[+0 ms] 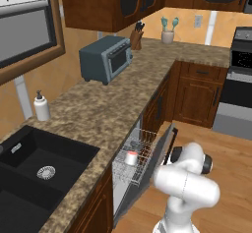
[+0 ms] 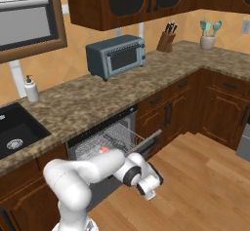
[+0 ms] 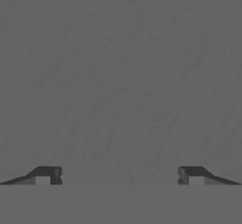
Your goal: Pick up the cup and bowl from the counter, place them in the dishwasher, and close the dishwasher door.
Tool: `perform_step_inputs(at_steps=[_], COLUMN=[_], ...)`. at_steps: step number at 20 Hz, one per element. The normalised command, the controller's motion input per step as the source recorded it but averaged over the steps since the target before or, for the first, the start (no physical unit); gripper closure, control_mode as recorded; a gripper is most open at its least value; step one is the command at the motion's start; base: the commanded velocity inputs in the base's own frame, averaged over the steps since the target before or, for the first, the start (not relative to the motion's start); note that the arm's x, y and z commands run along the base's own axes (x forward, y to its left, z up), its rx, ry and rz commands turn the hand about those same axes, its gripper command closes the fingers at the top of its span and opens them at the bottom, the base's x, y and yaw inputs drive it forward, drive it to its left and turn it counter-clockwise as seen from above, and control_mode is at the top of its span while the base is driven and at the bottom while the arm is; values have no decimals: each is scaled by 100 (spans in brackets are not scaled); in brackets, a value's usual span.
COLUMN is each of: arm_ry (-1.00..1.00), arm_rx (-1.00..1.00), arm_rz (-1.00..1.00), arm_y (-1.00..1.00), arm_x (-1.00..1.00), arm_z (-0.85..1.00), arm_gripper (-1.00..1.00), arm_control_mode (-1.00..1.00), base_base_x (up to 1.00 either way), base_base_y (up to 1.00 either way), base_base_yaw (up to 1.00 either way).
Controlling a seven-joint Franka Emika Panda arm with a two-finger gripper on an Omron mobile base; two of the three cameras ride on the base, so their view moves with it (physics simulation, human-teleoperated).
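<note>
Gripper (image 3: 119, 175), fingers spread wide and holding nothing, faces the dishwasher door (image 1: 150, 175), half-raised at lower centre with the cup (image 1: 131, 158) racked inside; door judged rigid, hinged and smooth, best pushed flat on the panel near its top edge.

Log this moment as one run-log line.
phase: closing dishwasher | dishwasher door: partly raised, not shut | cup: in rack | gripper: open, facing grey door panel | bowl: not identifiable
</note>
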Motion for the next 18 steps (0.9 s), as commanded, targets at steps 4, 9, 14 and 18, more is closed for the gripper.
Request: perform_step_inputs(at_steps=[4, 9, 14, 18], arm_ry=[0, 11, 20, 24], arm_rx=[13, 9, 6, 6], arm_rz=[13, 12, 10, 10], arm_y=[100, 100, 95, 86], arm_x=[100, 100, 100, 100], arm_z=[1, -14, -36, -47], arm_gripper=[-100, -100, -100, -100], arm_control_mode=[-100, -100, -100, -100], base_base_x=[0, 0, 0, 0], base_base_y=[0, 0, 0, 0], base_base_yaw=[0, 0, 0, 0])
